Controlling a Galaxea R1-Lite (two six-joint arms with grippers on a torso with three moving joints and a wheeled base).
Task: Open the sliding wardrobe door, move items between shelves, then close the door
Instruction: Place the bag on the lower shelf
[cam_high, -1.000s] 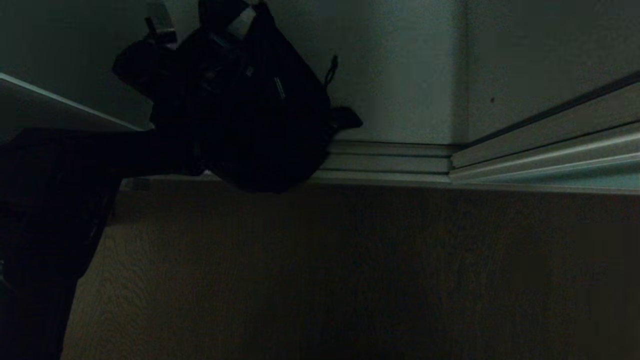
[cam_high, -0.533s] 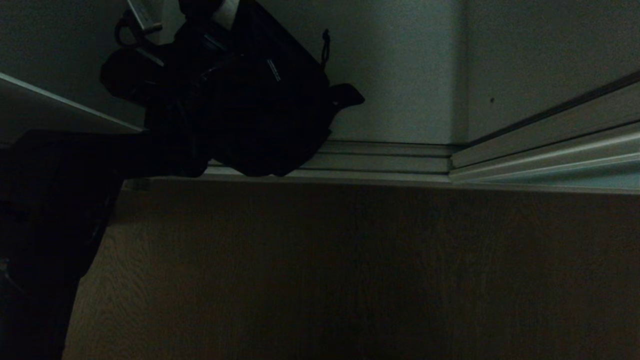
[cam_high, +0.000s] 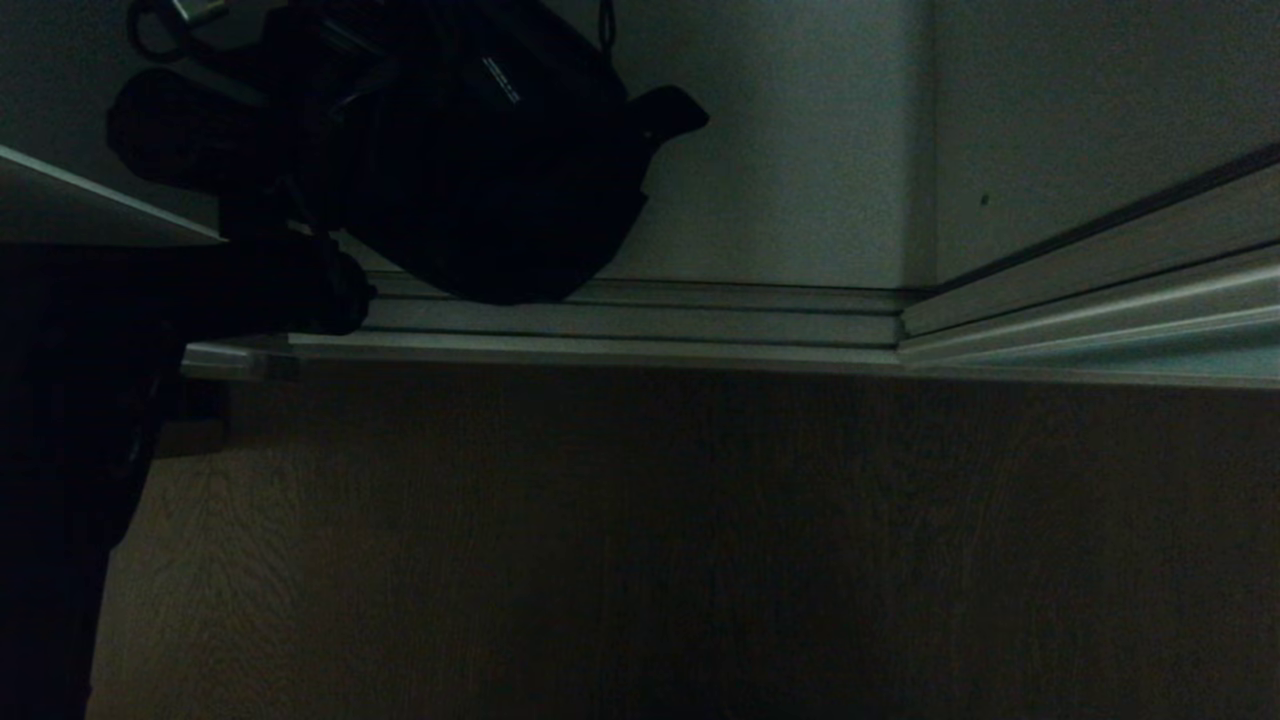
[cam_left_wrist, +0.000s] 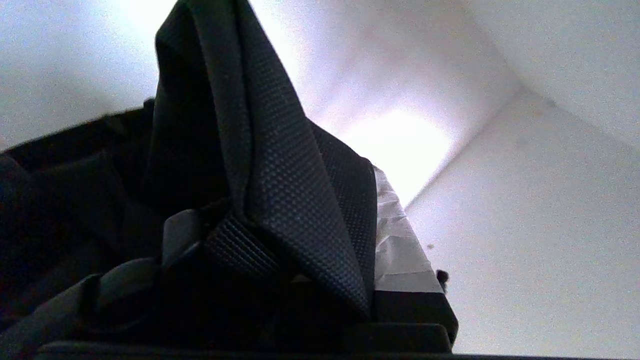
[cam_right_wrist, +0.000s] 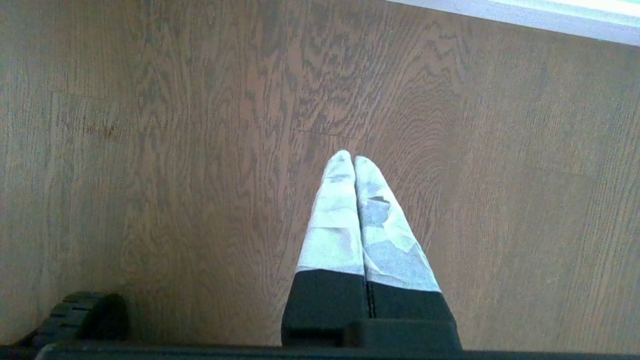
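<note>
Left claw (cam_left_wrist: 300, 260) pinches the black bag (cam_high: 470, 170), hanging above the wardrobe's bottom track (cam_high: 640, 325) beside a shelf (cam_high: 90, 210) — mid-transfer, I'd say; next, carry it over a board and release.

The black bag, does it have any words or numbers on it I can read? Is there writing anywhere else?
Small pale label on the black bag, at in the head view: there is print on it, but it is too small and dark to read.
Left wrist view: only the bag's black fabric and strap, no writing.
Right wrist view: right gripper over the wooden floor, no writing.
So there are no readable words or numbers anywhere.
</note>
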